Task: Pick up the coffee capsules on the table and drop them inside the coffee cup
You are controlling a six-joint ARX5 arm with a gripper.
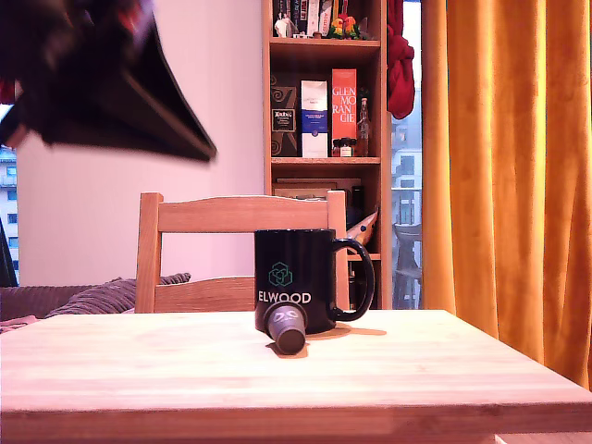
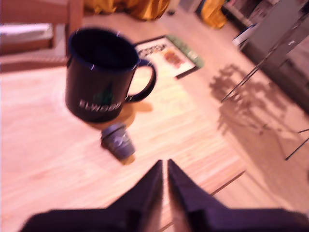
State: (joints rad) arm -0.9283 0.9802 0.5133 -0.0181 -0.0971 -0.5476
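A glossy black coffee cup (image 1: 296,277) lettered ELWOOD stands upright on the light wooden table (image 1: 139,370), its loop handle turned toward the exterior view's right. A single dark grey coffee capsule (image 1: 286,327) lies tipped on its side just in front of the cup's base, at or very near the cup wall; the blur keeps me from saying whether the two touch. In the wrist view the same capsule (image 2: 119,141) lies on the planks between the cup (image 2: 101,72) and my fingertips, apart from both.

My gripper (image 2: 165,166) hangs above the tabletop, well clear of the capsule, its two dark fingers (image 2: 145,193) drawn together to a narrow slit with nothing between them. In the exterior view I appear only as a blurred dark mass (image 1: 102,79) high at the exterior view's left, off the table.

Behind the table stand a wooden chair (image 1: 240,217) with a slatted back, a bookshelf (image 1: 324,102) of boxes and bottles, and an orange curtain (image 1: 509,166) at the exterior view's right.
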